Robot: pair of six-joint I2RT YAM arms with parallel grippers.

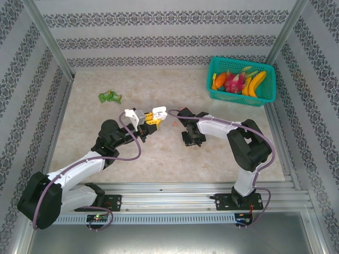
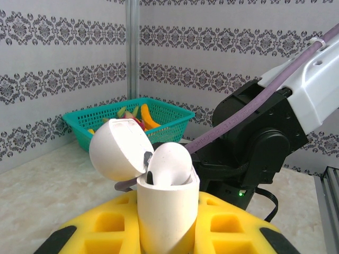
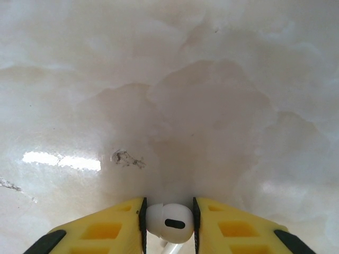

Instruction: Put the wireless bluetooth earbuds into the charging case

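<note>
Fingers [image 2: 100,230] of the left gripper [image 1: 150,121] are seen clamped on the white charging case [image 2: 167,211]. The yellow pads are pressed to either side, and the case is held roughly upright, off the bench [image 1: 159,159]. Its lid [image 2: 117,150] is hinged open and tipped over toward 9 o'clock in the left wrist view. A seated earbud [image 2: 170,164], white, is lodged in the mouth of the case, its rounded head standing proud of the rim.

Over to the right gripper [image 3: 169,206]: its yellow fingers [image 3: 106,230] are closed on a second white earbud [image 3: 169,222]. It is pinched between both pads, with a dark oval slot faced toward the camera. Pale marbled bench is seen just beyond it.

From above, the two grippers are found near the middle of the bench, the right one at 3 o'clock of the left, and they are kept apart. A small pinkish speck [image 1: 175,125] is spotted between them, too small to be made out. A teal basket [image 1: 241,96] of fruit is set at 1 o'clock, by the far right corner. A green object [image 1: 110,97] is spotted at 11 o'clock of the left gripper, well apart from it.
</note>
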